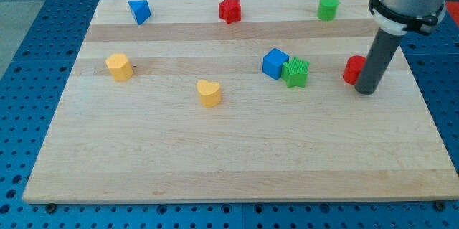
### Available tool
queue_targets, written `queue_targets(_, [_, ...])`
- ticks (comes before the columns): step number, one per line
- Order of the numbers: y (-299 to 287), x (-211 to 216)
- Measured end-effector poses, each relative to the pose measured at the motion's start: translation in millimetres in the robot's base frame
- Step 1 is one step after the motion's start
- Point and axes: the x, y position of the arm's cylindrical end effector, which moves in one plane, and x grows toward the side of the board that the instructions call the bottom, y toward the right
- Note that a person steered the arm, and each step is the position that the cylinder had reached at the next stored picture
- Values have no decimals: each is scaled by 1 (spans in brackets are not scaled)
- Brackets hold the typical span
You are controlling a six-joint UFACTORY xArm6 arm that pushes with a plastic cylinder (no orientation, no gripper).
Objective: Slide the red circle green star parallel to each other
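The red circle (353, 69) sits near the board's right edge, partly hidden by my rod. My tip (366, 91) rests on the board just right of and slightly below the red circle, touching or nearly touching it. The green star (295, 72) lies to the left of the red circle, at about the same height in the view, pressed against a blue cube (275, 63) on its left.
A blue triangle (140, 11), a red star (229, 9) and a green cylinder (328, 7) stand along the view's top. A yellow block (120, 66) is at the left and a yellow heart (209, 93) near the middle. The wooden board (237, 164) ends close to the right of my tip.
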Motion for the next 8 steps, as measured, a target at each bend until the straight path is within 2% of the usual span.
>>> queue_targets(1, [3,-3])
queue_targets(3, [63,-7])
queue_targets(5, [60,-26])
queue_targets(8, [13,-28])
